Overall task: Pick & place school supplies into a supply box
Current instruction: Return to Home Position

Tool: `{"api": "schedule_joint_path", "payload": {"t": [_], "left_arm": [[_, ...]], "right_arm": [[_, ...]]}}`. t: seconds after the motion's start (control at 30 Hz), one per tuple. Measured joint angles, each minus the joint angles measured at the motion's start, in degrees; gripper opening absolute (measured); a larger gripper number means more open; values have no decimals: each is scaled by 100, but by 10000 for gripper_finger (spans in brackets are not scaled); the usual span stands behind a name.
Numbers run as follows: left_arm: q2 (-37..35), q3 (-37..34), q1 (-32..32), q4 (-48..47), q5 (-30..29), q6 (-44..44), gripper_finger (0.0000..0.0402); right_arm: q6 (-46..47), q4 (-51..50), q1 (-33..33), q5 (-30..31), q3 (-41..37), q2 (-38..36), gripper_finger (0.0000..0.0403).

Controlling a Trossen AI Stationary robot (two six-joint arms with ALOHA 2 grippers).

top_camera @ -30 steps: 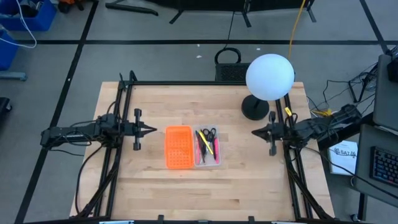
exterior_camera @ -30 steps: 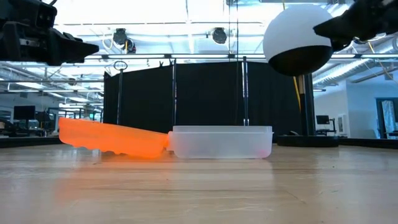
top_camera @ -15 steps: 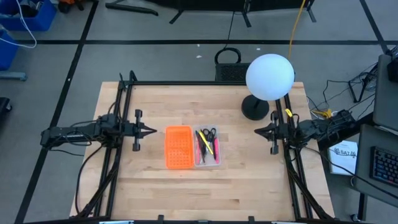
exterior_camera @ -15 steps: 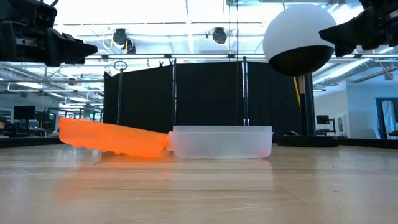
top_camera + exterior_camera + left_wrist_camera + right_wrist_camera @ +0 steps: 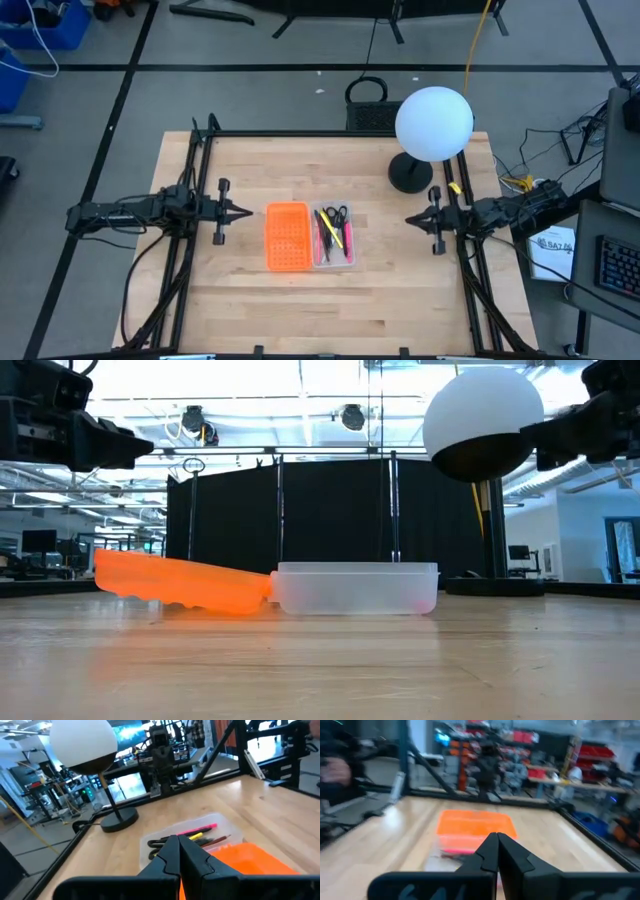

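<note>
Left hand (image 5: pixel 245 211) and right hand (image 5: pixel 410 219), both closed and empty, should withdraw level from the shallow clear plastic tray (image 5: pixel 334 261) ahead.

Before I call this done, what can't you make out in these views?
- High view: pens in the box overlap and are too small to count.
- Low view: the box's frosted wall hides everything inside.
- Left wrist view: the left gripper covers the box's near end.
- Right wrist view: blurred, and the right gripper covers most of the box.
</note>
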Motion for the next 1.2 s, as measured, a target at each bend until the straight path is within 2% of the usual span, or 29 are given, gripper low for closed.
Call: {"api": "schedule_joint_path", "payload": {"t": [0.13, 0.23, 0.3, 0.6, 0.67, 0.77, 0.83, 0.93, 1.0, 1.07, 1.2], "left_arm": [[0, 0, -25, -18, -10, 141, 1], [0, 0, -22, -49, -12, 266, 2], [0, 0, -22, -68, -12, 271, 1], [0, -2, -22, -338, 40, 198, 2], [0, -2, -22, -339, 42, 151, 2], [0, -2, -22, -356, 114, 115, 1], [0, -4, -22, -328, 288, 132, 2], [0, -88, -22, 36, 439, 226, 1], [0, -268, -22, 531, 331, 272, 1], [-4, -264, -18, 615, 179, 296, 1], [-94, -264, -18, 611, 255, 261, 1]], "right_arm": [[-343, 365, -3, -243, -44, -2, 0], [-493, 441, -121, 393, -44, -2, 0], [-486, 420, -296, 587, -44, -2, 0], [260, 451, -1416, 606, -388, 9, 0], [480, 676, -1640, 385, -482, 101, 0], [602, 722, -1797, -603, -494, 184, 0], [686, 812, -1812, -951, -494, 175, 0], [767, 843, -1781, -1022, -498, 177, 0], [693, 903, -1719, -1020, -502, 177, 0], [567, 1045, -1625, -1021, -505, 179, 0], [241, 1445, -1381, -951, -509, 172, 0]]}}
